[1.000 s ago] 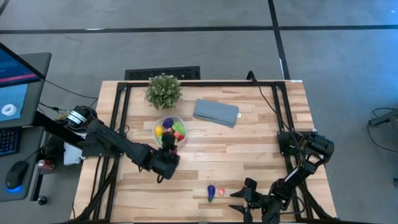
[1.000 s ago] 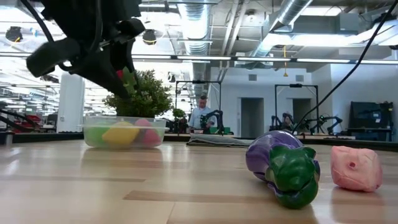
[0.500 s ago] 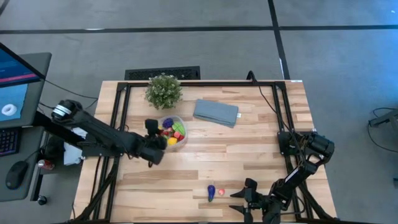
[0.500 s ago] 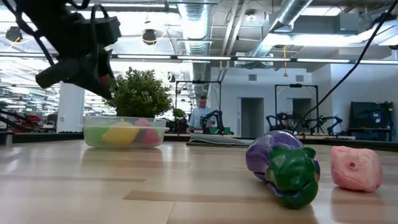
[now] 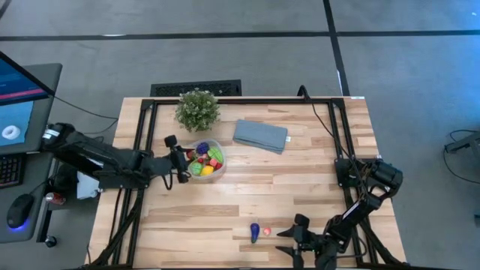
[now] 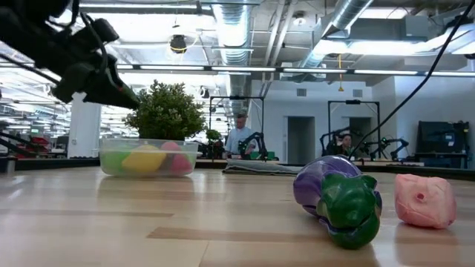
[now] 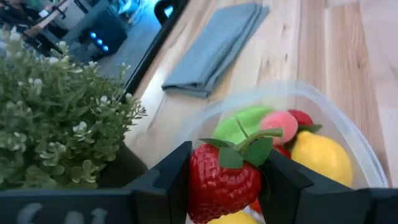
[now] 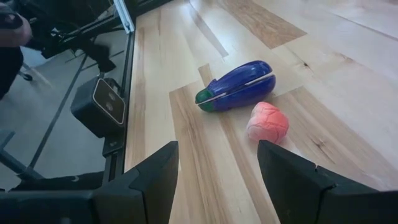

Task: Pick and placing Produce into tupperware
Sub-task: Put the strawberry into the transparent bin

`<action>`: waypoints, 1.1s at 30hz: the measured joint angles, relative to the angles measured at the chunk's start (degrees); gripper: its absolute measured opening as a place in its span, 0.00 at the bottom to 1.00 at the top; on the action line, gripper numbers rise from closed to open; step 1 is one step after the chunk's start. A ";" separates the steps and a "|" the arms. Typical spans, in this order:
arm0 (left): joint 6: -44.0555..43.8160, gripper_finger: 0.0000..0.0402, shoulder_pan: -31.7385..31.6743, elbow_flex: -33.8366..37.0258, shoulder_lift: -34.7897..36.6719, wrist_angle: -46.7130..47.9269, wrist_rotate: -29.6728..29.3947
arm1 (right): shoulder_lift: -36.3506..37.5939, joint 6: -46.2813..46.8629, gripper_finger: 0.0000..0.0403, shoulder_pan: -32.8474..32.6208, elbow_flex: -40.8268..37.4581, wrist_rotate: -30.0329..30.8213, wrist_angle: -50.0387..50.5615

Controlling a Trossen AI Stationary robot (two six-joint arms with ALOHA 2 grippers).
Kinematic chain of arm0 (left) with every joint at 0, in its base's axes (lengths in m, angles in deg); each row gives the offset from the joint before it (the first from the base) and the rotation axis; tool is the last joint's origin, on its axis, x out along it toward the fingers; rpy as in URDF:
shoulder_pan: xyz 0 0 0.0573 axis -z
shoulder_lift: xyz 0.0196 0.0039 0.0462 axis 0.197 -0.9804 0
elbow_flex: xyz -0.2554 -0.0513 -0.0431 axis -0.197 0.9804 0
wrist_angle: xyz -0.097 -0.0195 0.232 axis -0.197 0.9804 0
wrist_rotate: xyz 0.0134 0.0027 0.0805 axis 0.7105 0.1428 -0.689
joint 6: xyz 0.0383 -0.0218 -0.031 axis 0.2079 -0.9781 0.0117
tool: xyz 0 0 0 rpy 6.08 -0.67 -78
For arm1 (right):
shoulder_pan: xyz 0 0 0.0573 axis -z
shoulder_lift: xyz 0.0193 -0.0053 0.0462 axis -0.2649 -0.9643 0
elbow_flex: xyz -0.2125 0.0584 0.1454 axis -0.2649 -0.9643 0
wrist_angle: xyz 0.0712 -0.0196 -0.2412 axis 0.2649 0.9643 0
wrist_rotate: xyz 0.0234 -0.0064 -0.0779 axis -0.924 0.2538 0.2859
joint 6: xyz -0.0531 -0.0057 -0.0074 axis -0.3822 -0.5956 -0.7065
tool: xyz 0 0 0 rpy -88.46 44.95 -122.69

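The tupperware (image 5: 205, 160) stands left of centre and holds yellow, green, red and pink produce (image 7: 311, 152). My left gripper (image 5: 182, 160) hovers at its left rim, shut on a red toy strawberry (image 7: 222, 182). A purple eggplant (image 5: 255, 232) and a pink piece (image 5: 267, 233) lie on the wood near the front edge. My right gripper (image 5: 287, 241) rests open just right of them, its fingers (image 8: 155, 177) clear of both. My left gripper pinches the strawberry's two sides (image 7: 194, 180) between its two fingers. The fingers come from the table's left, slanting a little downward. The strawberry is lifted clear over the tupperware's left rim (image 7: 205, 115), with its green leaf cap (image 7: 245, 149) pointing away from the gripper.
A potted plant (image 5: 197, 109) stands just beyond the tupperware, close to my left gripper. A folded grey-blue cloth (image 5: 260, 135) lies to the right of the tupperware. Black frame rails (image 5: 146, 131) run along the table's sides.
My left gripper, still shut on the strawberry, has drawn back from the tupperware's near side toward the table's left and far edges. It has swung round and now points right at the tupperware's left rim. The produce on the table has kept its place.
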 joint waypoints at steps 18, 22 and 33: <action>4.40 0.34 -13.97 9.64 -5.76 -28.05 15.09 | 0.00 -1.20 0.61 1.73 0.00 -1.53 -0.07; 4.29 0.34 -15.80 9.65 -10.76 -31.82 18.70 | 0.00 -1.14 0.61 1.83 0.00 -1.55 -0.07; 3.70 0.37 -16.24 9.64 -18.77 -40.27 21.02 | 0.00 -1.09 0.61 1.75 0.00 -1.97 -0.04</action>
